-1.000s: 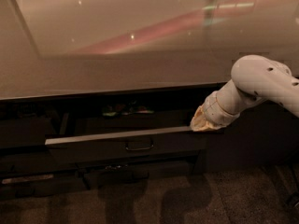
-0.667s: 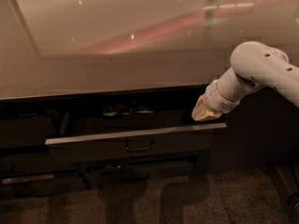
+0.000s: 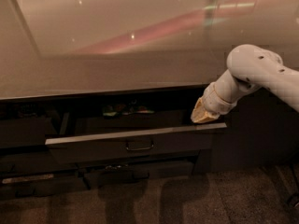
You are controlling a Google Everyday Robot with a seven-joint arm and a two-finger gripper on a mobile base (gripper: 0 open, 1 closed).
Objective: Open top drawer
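The top drawer [image 3: 93, 149] is a wide dark grey front with a pale rim along its top edge and a small loop handle [image 3: 139, 146] at its middle. It stands pulled out from under the counter, and dark items [image 3: 126, 109] show inside at the back. My gripper [image 3: 203, 115] is at the drawer's right end, just above the rim, on the white arm [image 3: 254, 73] that comes in from the right. Its tan fingers point down and left towards the drawer's inside corner.
A glossy counter top [image 3: 117, 55] overhangs the drawer. A narrower dark drawer [image 3: 135, 169] with a similar handle sits below. Dark panels stand to the left [image 3: 23, 134] and right [image 3: 252, 134]. Carpet floor [image 3: 187, 199] lies in front.
My gripper has kept about the same height and moved slightly level at the drawer's right end. The drawer has stayed where it was, pulled out.
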